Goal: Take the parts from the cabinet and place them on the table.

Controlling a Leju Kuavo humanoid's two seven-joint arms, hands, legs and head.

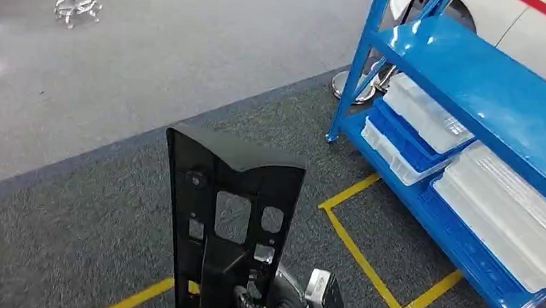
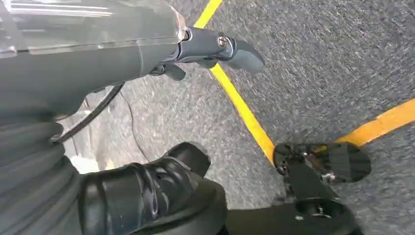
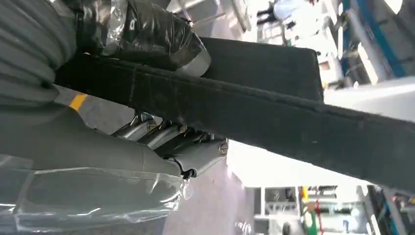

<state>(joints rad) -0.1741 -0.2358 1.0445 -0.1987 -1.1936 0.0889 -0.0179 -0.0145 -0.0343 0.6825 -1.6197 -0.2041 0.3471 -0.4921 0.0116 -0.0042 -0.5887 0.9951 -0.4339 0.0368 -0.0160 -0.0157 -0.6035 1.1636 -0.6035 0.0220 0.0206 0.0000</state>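
A long black plastic part (image 1: pixel 233 194) with several cut-outs stands upright in front of me, over the dark carpet. My right hand (image 1: pixel 262 305) grips its lower end. In the right wrist view the same part (image 3: pixel 274 107) runs across the picture as a dark bar, and the right hand (image 3: pixel 147 142) is wrapped around it, thumb on one side and fingers on the other. My left hand (image 2: pixel 205 46) hangs over the floor, thumb stretched out, holding nothing. The blue cabinet (image 1: pixel 485 87) stands to my right.
The cabinet's lower shelf carries clear lidded bins (image 1: pixel 427 113) and blue trays (image 1: pixel 405 136). Yellow tape lines (image 1: pixel 370 261) mark the carpet beside it. A round metal post base (image 1: pixel 351 87) sits by the cabinet's leg. A chrome chair base (image 1: pixel 77 6) stands far left on lighter floor.
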